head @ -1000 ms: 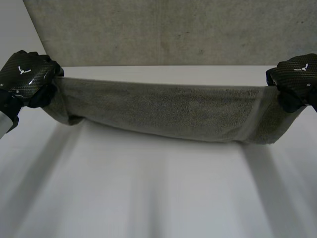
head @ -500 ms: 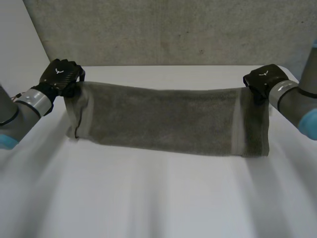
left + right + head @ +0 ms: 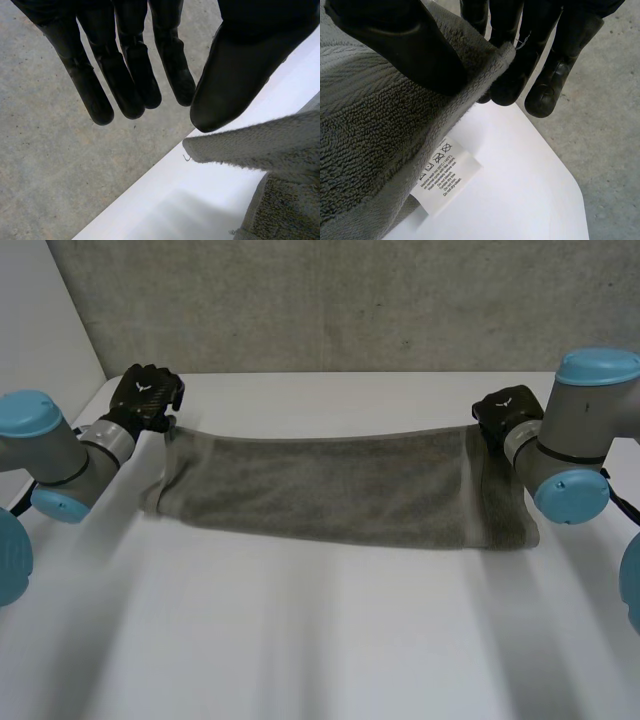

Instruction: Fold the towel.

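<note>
On bench (image 3: 320, 640), past mid-span: one towel (image 3: 330, 485), lowered from raised hold of a second ago, now lying stretched out. At far corners, two hands: left hand (image 3: 145, 395) spread, just off its corner; right hand (image 3: 505, 410) clamped on its corner, above one care label (image 3: 445, 172). Lay-down judged nearly done; fold pending.

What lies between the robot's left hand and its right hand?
The grey towel spans the whole stretch from the left hand to the right hand, as the head view shows.
</note>
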Tool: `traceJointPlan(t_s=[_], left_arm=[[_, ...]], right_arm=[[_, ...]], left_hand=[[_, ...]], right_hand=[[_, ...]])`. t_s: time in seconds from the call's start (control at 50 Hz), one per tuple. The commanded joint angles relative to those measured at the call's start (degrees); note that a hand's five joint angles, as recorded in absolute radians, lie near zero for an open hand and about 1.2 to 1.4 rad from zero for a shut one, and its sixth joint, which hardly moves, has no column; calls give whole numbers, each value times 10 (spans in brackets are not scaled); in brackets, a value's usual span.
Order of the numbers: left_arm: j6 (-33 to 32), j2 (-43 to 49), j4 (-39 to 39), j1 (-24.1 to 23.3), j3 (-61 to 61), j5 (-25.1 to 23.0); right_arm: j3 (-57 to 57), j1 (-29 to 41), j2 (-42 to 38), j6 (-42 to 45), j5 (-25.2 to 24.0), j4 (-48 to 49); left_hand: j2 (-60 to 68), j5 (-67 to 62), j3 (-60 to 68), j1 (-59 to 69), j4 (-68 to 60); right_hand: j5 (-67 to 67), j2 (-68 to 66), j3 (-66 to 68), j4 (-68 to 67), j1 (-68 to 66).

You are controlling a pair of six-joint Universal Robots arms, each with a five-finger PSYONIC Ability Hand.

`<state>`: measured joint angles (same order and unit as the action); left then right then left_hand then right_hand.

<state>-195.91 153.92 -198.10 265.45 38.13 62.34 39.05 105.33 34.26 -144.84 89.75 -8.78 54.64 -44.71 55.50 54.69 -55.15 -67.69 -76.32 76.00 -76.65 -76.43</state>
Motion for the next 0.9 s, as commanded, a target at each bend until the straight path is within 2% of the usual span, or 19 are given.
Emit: traceJointPlan(t_s=[0.02, 0.04, 0.06, 0.08, 0.22, 0.38, 0.48, 0.6, 0.7, 0.9], left_arm=[[0, 8, 0, -6, -2, 1], [0, 6, 0, -8, 1, 1], [0, 2, 1, -11, 3, 2], [0, 2, 1, -11, 3, 2], [3, -37, 15, -22, 16, 35], [18, -132, 25, -16, 78, 64], [61, -207, 24, -11, 152, 61], [84, -285, 20, -13, 280, 45], [80, -299, 16, -15, 360, 24], [59, -266, -10, -11, 413, 26]], right_arm=[[-14, 1, -16, 0, 12, 0], [-17, 1, -17, 0, 17, 0], [-17, 1, -17, 0, 17, 0], [-18, 1, -18, -1, 23, 0], [-16, 15, 5, -4, 25, 10], [45, 11, 109, -70, 23, 10], [173, 8, 221, -88, 17, 11], [287, 8, 286, -87, 4, 15], [416, 8, 318, -88, -18, 47], [521, 1, 311, -86, -29, 147]], left_hand=[[-155, 156, -163, -155, 160], [-307, 307, -315, -307, 312], [-446, 447, -455, -447, 452], [-446, 447, -455, -447, 452], [-443, 443, -451, -443, 448], [-441, 442, -449, -441, 446], [-438, 438, -446, -438, 443], [-427, 428, -436, -428, 433], [-421, 421, -429, -421, 426], [-412, 413, -421, -413, 417]], right_hand=[[-23, -37, 40, -33, -36], [326, 312, -309, 316, 313], [330, 316, -313, 319, 317], [677, 663, -660, 667, 664], [677, 663, -660, 667, 664], [677, 663, -660, 667, 664], [677, 663, -660, 667, 664], [677, 663, -660, 667, 664], [677, 663, -660, 667, 664], [673, 659, -656, 663, 660]])
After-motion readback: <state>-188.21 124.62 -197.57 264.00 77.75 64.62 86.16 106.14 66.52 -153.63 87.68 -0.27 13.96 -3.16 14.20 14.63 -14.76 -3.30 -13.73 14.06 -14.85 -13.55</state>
